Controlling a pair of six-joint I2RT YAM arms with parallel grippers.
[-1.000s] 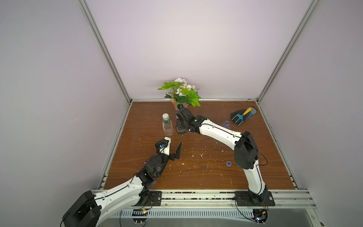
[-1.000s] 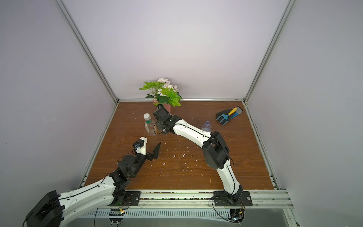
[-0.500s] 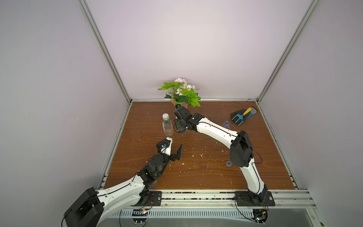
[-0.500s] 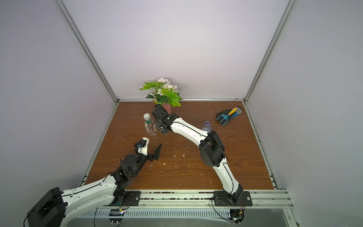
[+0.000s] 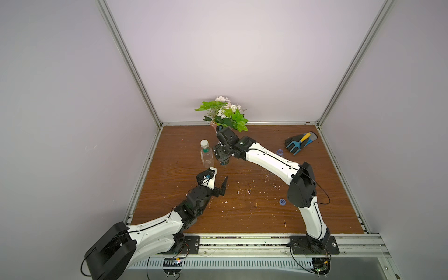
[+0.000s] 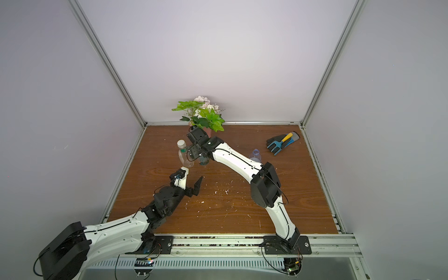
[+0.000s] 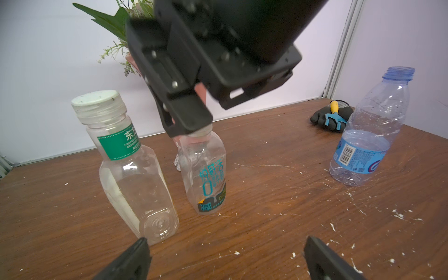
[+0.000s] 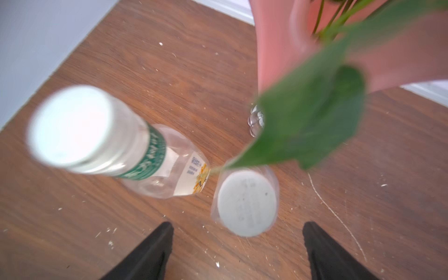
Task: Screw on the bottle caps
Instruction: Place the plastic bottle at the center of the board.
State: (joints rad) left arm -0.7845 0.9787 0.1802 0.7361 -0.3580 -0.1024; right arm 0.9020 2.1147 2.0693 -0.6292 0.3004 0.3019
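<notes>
Right hand (image 8: 238, 226) - jaws wide, nothing held. It hangs straight over the dark-labelled bottle (image 7: 206, 174). That bottle's white cap (image 8: 247, 202) sits on the neck, and in the right wrist view my fingers stand either side of it with a gap on both sides. Whether it is screwed tight I can't tell.

Left hand (image 7: 226, 242) - also wide, empty, well above the counter (image 5: 242, 218) and facing the bottles. In a top view one fingertip is just beside the base of the squarish bottle (image 5: 206, 157); I can't tell if it is touching.

The squarish bottle is upright with a green neck ring. Its own white cap (image 7: 97, 99) is on, and it stands just beside the dark-labelled one without touching.

The blue-labelled bottle (image 7: 363, 145) is upright with its neck open, well apart from the other two, toward the glove (image 5: 300, 144).

The blue cap (image 5: 282, 202) lies flat on the counter with its swirl up. It is near my right arm's elbow and well apart from the blue-labelled bottle.

The pink vase (image 8: 278, 48) stands just behind the dark-labelled bottle, and one green leaf (image 8: 312, 121) hangs across the right wrist view above the cap. The glove lies in the far corner with a small rake (image 7: 334, 114) on top of it.
</notes>
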